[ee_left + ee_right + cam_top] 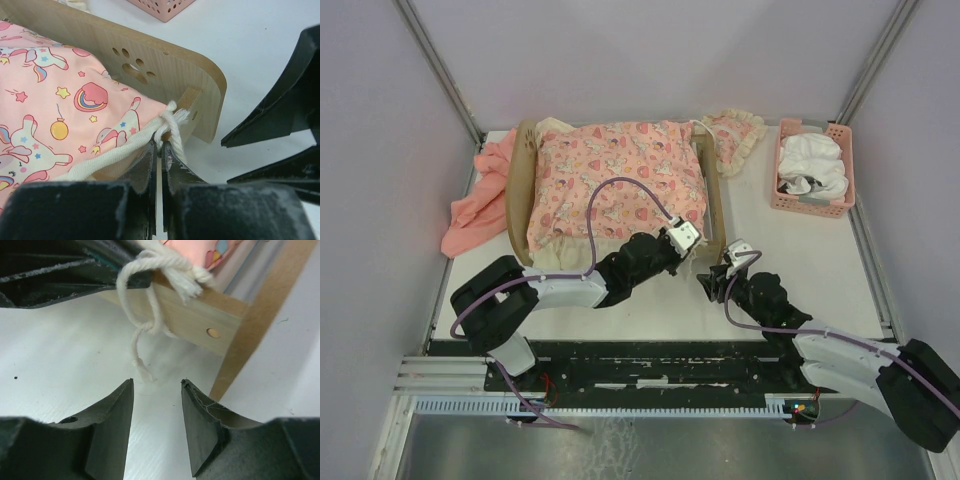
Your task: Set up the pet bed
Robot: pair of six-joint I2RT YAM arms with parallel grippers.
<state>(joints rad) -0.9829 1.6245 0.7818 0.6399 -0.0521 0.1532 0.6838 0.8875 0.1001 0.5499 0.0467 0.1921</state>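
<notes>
cord (171, 120) at the pet bed (165, 65) corner sits pinched in the left pincer (160, 148), right pincer (157, 390) spread nearby.

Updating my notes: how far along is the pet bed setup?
Done: the unicorn-print cushion lies in the pet bed. In hand: the left gripper is shut on the white tie cord at a frame corner; the right gripper is open near its loose end. Left: the frilled pillow lies outside the bed.

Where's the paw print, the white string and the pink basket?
paw print (131, 71): left wrist view, on the big middle hole.
white string (169, 119): left wrist view, on the knot.
pink basket (809, 204): top view, on its near wall.
</notes>
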